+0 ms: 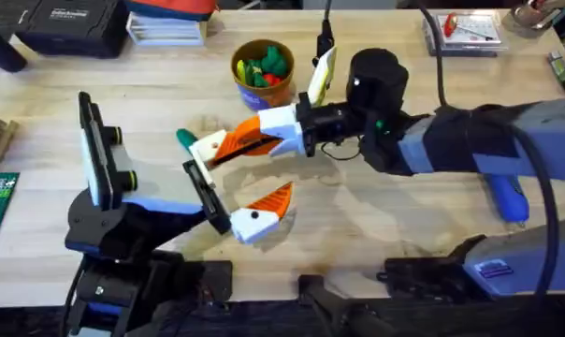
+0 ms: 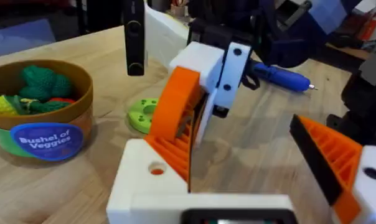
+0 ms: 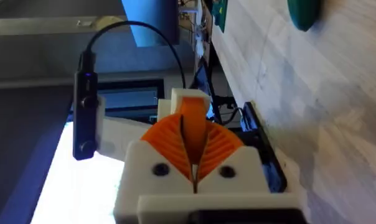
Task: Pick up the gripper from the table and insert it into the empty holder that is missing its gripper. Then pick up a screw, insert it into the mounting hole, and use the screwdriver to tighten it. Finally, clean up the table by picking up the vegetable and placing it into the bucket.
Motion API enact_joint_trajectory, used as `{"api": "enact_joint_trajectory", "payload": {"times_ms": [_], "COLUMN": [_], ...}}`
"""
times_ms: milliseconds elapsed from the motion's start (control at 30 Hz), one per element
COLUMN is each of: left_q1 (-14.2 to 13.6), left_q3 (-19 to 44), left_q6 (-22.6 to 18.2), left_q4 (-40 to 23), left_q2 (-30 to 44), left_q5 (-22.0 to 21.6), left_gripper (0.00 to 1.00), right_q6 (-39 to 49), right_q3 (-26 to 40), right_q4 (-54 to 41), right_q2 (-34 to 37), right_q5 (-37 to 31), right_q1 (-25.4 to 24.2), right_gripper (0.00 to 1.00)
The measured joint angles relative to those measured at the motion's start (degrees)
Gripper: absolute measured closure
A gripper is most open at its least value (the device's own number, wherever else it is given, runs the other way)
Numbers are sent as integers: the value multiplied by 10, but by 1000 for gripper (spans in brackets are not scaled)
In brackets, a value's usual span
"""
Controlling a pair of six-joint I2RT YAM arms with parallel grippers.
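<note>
The right arm's claw [image 3: 191, 134] is closed, orange pads gripping the white wedge-shaped plastic finger piece [image 2: 147, 180], apparently steadying it on the slim black bracket [image 1: 206, 192]. The left claw [image 2: 244, 124] is spread wide, empty. Bare light wooden tabletop [image 1: 376, 225] is left alongside; the small dark-green toy vegetable [image 1: 184, 138] lies close.

Overhead: the table [image 1: 95, 70] is evenly and brightly lit from above; soft, short shadows are cast under the arms. Slight blur is seen on the left gripper [image 1: 240, 183] and the right gripper [image 1: 222, 145], w/ barrel bending at the pic's edges. Left wrist cam: warm light, near fingers soft, the bucket [image 2: 45, 134] label is rendered legibly, the screwdriver [image 2: 281, 76] fairly sharp. Right wrist cam: a blue-white glare patch is blown out along one side, bg dim & defocused; wood grain is smeared.
</note>
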State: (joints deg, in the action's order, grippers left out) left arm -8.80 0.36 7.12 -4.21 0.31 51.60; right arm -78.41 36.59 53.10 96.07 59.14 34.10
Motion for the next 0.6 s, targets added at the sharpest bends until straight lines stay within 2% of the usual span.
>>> {"api": "enact_joint_trajectory", "payload": {"times_ms": [600], "left_q1": [3], "left_q3": [0], "left_q6": [5], "left_q4": [1], "left_q2": [0], "left_q5": [-18], "left_gripper": [15], "right_q6": [0], "right_q3": [3], "right_q4": [-7], "right_q2": [1], "right_q5": [-50], "right_q1": [14], "right_gripper": [994]}}
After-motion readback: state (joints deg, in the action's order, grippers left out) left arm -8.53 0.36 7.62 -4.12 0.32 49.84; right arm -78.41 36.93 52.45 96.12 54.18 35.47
